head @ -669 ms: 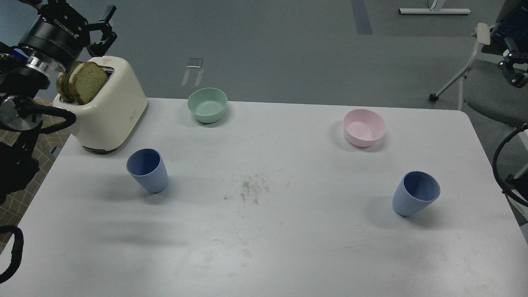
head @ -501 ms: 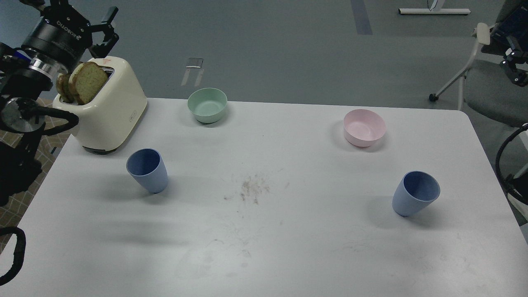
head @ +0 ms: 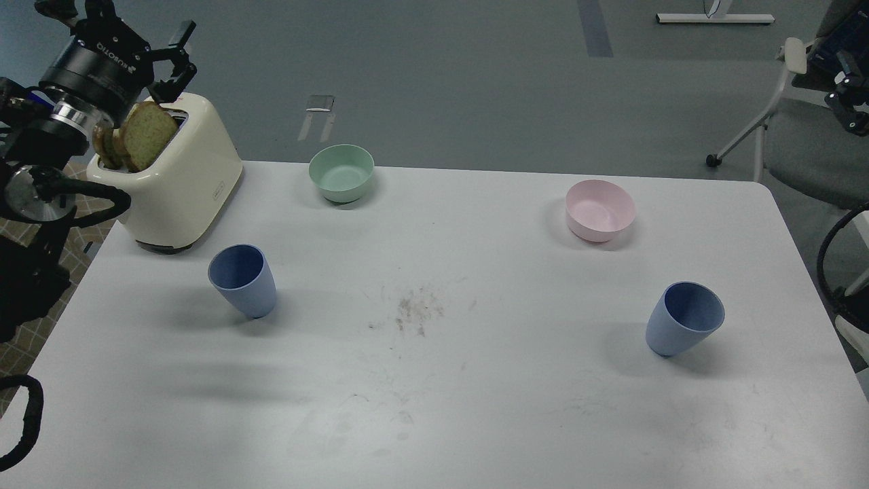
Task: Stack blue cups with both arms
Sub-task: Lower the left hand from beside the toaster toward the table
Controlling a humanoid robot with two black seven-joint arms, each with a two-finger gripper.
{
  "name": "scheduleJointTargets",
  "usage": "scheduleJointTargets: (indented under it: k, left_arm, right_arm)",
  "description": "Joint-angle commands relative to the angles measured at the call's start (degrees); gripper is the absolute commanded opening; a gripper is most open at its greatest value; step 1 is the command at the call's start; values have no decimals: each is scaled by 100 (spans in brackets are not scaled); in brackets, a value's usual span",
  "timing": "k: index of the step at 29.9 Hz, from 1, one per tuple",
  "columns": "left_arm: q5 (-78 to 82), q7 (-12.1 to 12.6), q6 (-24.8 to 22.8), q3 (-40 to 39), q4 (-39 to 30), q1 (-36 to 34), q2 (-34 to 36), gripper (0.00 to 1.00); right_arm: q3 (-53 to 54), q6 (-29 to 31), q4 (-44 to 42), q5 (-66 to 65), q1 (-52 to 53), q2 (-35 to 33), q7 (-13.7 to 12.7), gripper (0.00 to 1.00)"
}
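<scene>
Two blue cups stand upright and apart on the white table [head: 475, 407]: one at the left [head: 242, 280], one at the right [head: 684, 318]. My left gripper [head: 125, 41] is high at the far left, above the toaster, well behind the left cup. It is open and empty. My right gripper [head: 845, 95] shows small and dark at the right edge, off the table and far behind the right cup. I cannot tell its fingers apart.
A cream toaster [head: 176, 187] with bread slices [head: 139, 136] stands at the back left, under my left gripper. A mint-green bowl [head: 341, 172] and a pink bowl [head: 600, 210] sit at the back. A chair [head: 808, 142] stands beyond the right corner.
</scene>
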Motion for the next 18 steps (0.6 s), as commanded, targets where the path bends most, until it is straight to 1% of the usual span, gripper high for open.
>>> scheduleJointTargets:
  k: [1,3,5,7,9,10,11,13,16,18]
  left_arm:
    - [493,-34,0,6,-84,34,83,97]
    - [872,-43,0,6,-251,69,153,97]
    - [1496,-43,0,6,-760,279,495,97]
    - [2312,-51,0,-3,-1592,673,838,95]
    - [2736,-51,13,-12,-1972,885,953,94]
    - [3138,-51,57,-55,-2331,1104,1101,93]
    - [3333,-51,66,-56,-2491,1219,1199,93]
    - [4096,-51,75,-65,-3062,1684,1681,92]
    - [4730,-69,84,-91,-3476,2115,2129,91]
    - [5047,-78,84,-82,-3600,2300,2393,89]
  right_arm:
    - [87,0,173,3,-189,-195,25,100]
    - [87,0,164,3,-216,-222,61,100]
    - [105,0,156,3,-233,-231,105,100]
    - [192,0,156,12,-268,-231,113,100]
    - [272,0,147,12,-303,-222,113,100]
    - [324,0,129,12,-321,-187,157,100]
    - [351,0,121,12,-347,-187,192,100]
    - [360,0,112,12,-470,-178,376,100]
    - [360,0,94,12,-593,-178,535,100]
    - [369,0,85,12,-672,-178,614,100]
